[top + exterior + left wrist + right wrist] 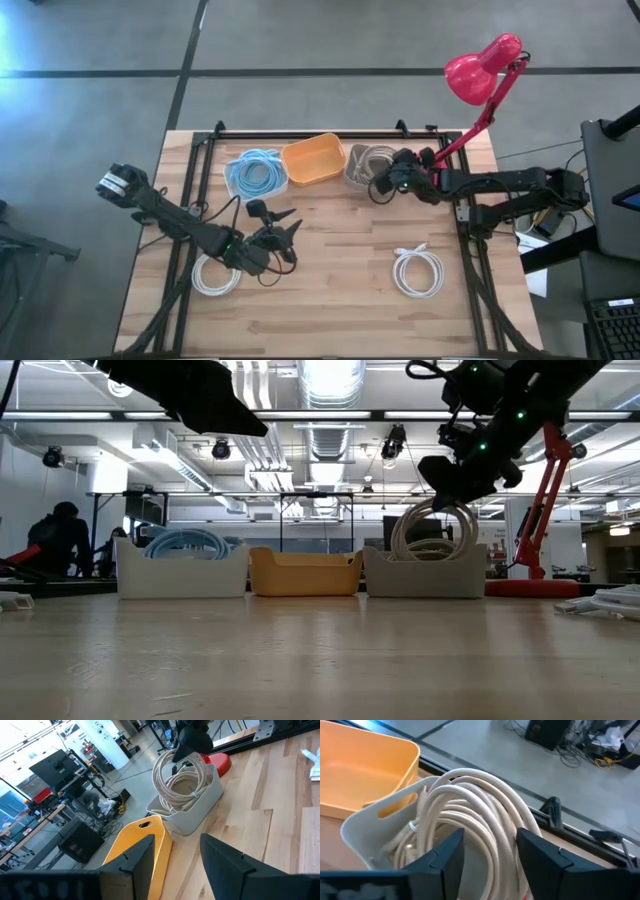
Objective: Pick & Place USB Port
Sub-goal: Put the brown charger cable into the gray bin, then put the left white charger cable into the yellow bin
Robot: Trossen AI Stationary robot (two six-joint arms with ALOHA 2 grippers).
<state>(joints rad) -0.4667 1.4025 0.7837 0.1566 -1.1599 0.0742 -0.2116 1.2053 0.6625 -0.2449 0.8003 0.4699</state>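
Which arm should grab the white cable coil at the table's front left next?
Left. The left gripper, open and empty, hangs just beside that white cable coil. The right gripper is across the table over the grey bin, its fingers around a beige cable coil.

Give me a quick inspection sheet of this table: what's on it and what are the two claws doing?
Surface: wooden table, bare in the middle.
Job's things: white bin of blue cable, empty orange bin, grey bin of beige cable.
Clutter: pink desk lamp.
Claws: left claw open above the table; right claw open, straddling the beige cable loops over the grey bin.
Cables: two white coils, one under the left arm, one front right.
Surroundings: person in the background.
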